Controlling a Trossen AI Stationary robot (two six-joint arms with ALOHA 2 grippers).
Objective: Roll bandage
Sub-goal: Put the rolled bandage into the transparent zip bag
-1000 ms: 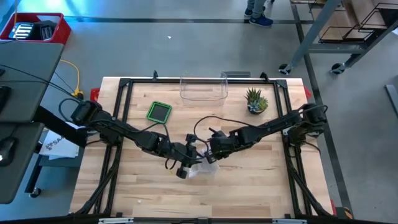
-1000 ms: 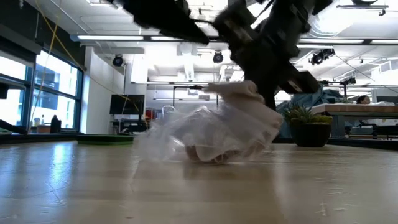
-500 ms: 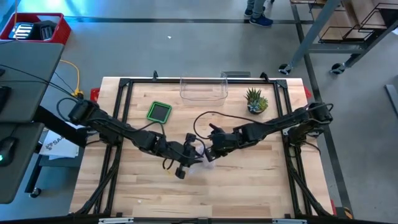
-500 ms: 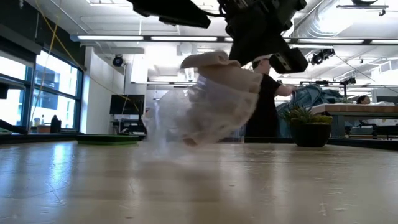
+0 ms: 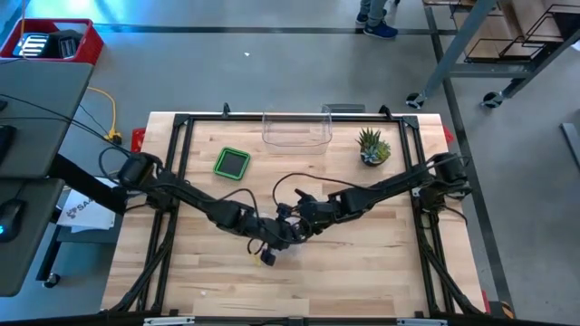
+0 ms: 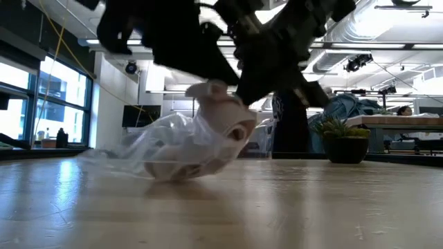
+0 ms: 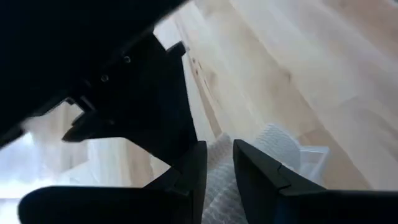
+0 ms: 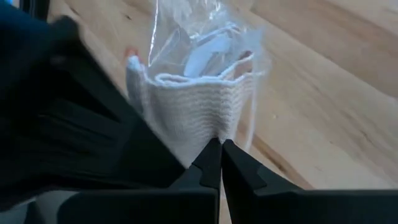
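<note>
A white woven bandage (image 6: 220, 114) sits half inside a clear plastic bag (image 6: 163, 149) near the table's middle. The bag's lower end rests on the wooden table (image 5: 362, 272). My two grippers meet over it. The left gripper (image 7: 219, 163) comes from the table's left and is part open at the bandage. The right gripper (image 8: 219, 152) comes from the right and is shut on the cloth. In the high view the arms hide most of the bandage (image 5: 290, 234). My left gripper holds its two fingers part open at the white bandage cloth (image 7: 217, 183), slanting down from the table's left. The rolled part (image 7: 277, 143) lies just beyond the fingertips. My right gripper pinches the bandage's woven edge (image 8: 214, 127) at its fingertips, slanting down from the right. The cloth stands up from the fingers toward the bag's mouth (image 8: 205, 43).
A green square dish (image 5: 232, 162), a clear bin (image 5: 296, 129) and a small potted plant (image 5: 372, 147) stand along the far side. Bare wood lies toward the near edge. A person's feet (image 5: 376, 18) show beyond the table.
Both grippers lifted the bandage and bag clear of the table, then lowered them again. The bag's lower end now rests on the wood once more, a little farther toward the table's left, with the plastic trailing leftward.
</note>
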